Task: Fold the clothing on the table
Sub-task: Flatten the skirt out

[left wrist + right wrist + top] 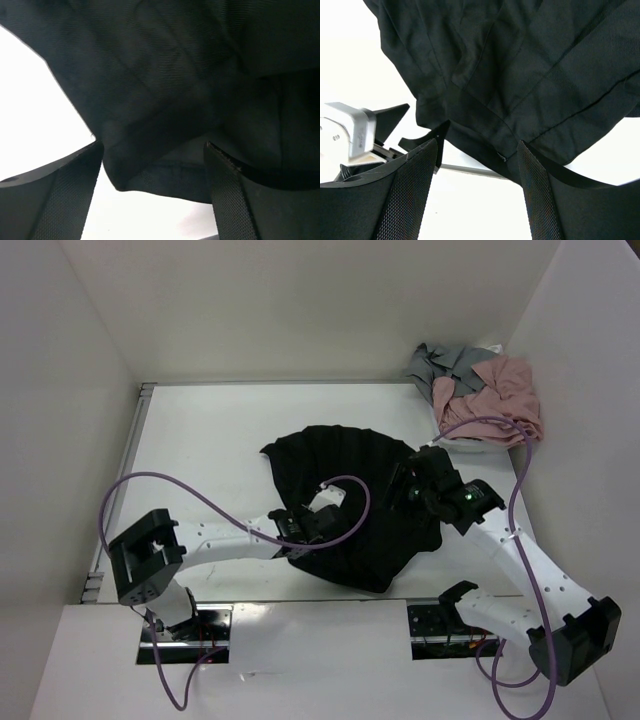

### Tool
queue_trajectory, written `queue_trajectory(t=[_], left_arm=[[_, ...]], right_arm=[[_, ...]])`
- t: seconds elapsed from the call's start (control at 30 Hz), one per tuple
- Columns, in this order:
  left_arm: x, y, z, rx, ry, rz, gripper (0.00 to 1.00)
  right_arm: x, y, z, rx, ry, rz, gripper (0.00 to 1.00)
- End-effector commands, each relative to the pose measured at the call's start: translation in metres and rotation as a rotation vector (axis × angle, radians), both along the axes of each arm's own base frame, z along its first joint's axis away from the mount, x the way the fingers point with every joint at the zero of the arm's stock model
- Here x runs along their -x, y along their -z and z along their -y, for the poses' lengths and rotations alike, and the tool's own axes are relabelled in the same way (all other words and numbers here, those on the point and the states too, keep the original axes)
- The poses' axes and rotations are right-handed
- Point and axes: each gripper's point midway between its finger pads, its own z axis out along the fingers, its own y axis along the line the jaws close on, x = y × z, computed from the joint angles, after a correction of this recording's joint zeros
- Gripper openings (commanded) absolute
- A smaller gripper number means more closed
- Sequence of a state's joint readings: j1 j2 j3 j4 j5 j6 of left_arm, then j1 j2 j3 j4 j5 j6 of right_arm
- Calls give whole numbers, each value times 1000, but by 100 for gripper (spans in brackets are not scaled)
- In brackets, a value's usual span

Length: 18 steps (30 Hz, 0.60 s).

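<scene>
Found clothing (340,455) soft, light, prone to sagging; noted left gripper (153,146) and right gripper (477,143) gaping wide at its edges, clamping nothing; judged hem best hold.

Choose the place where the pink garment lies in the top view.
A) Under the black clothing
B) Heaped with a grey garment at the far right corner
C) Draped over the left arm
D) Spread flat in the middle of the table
B: the pink garment is bunched next to the grey garment at the far right corner of the table, while the black clothing holds the middle.
</scene>
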<state>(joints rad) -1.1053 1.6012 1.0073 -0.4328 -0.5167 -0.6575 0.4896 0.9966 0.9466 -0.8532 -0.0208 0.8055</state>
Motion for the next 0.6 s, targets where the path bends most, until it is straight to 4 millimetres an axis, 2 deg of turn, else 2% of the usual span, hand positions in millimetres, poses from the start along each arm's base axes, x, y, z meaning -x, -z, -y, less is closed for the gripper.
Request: queue_trajectory(t=[0.0,0.03,0.13,0.17,0.27,0.47,0.57], left_arm=[[3,-2,14,34,85,8,86],[0,-1,19,39,101,21,82],[-5,21,16,-23,105,25,71],[-8,22,16,-41,109,35,62],[-17,24,19,-55,109,78,47],[-24,30,21,-80,106,100,47],[-23,22,16,-93,100,104,55]], right_arm=[[-11,-18,1,0,-1,59,71],[-11,-18,1,1,-1,59,71],[-11,-18,1,1,-1,59,71],[-11,-18,1,1,-1,59,71],[-12,-21,0,-4,-1,67,71],[-14,-23,4,4,7,82,71],[-13,-25,4,0,7,90,71]])
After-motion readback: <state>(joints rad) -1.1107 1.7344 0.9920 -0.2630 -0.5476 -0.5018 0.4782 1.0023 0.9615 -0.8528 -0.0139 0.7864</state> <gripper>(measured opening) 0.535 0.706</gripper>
